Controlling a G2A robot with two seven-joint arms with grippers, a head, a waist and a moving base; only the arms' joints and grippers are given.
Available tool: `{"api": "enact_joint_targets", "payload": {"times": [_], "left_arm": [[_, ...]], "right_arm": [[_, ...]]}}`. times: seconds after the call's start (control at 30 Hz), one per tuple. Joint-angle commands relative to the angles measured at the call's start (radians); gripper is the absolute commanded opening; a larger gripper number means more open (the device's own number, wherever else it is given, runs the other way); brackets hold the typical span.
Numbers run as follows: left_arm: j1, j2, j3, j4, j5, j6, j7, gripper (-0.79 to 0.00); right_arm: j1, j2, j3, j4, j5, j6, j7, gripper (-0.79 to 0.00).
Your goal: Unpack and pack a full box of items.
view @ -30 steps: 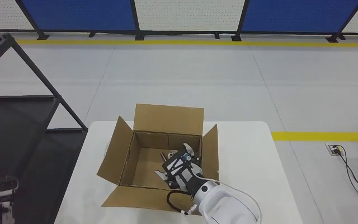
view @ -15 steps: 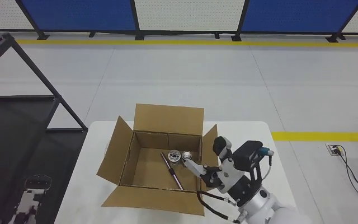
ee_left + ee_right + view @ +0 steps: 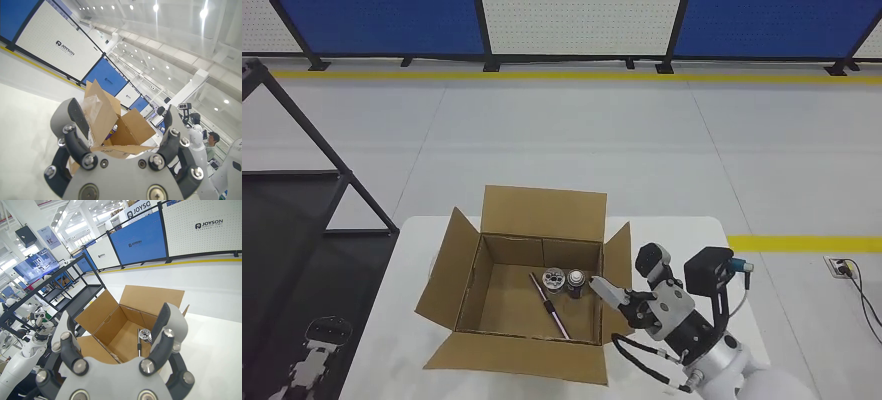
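Cardboard box (image 3: 542, 212) stands open on the table (image 3: 682, 240), its metal rod (image 3: 550, 305) likely stiff and slippery, best pinched mid-shaft; right gripper (image 3: 116, 311) gapes wide beside the box, left gripper (image 3: 122, 106) likewise.

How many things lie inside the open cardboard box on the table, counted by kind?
Metal rod: 1
Round metal part with holes: 1
Spray can: 1
Total inside the cardboard box: 3
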Motion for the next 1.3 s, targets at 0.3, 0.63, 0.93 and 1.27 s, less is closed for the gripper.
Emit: {"api": "enact_joint_targets", "payload": {"times": [0.3,0.63,0.93,1.27], "left_arm": [[-0.052,0.048,-0.044,0.0,-0.19,0.29,-0.282,0.0],[-0.124,0.073,-0.038,0.033,-0.192,0.434,-0.397,0.0],[-0.124,0.073,-0.038,0.033,-0.192,0.434,-0.397,0.0],[-0.124,0.073,-0.038,0.033,-0.192,0.434,-0.397,0.0]], "right_arm": [[0.057,0.013,0.13,0.093,0.169,0.319,0.254,0.0],[0.1,0.027,0.047,0.16,0.324,0.223,0.339,0.0],[0.204,0.014,-0.155,0.302,0.33,0.265,0.205,0.0],[0.204,0.014,-0.155,0.302,0.33,0.265,0.205,0.0]]}}
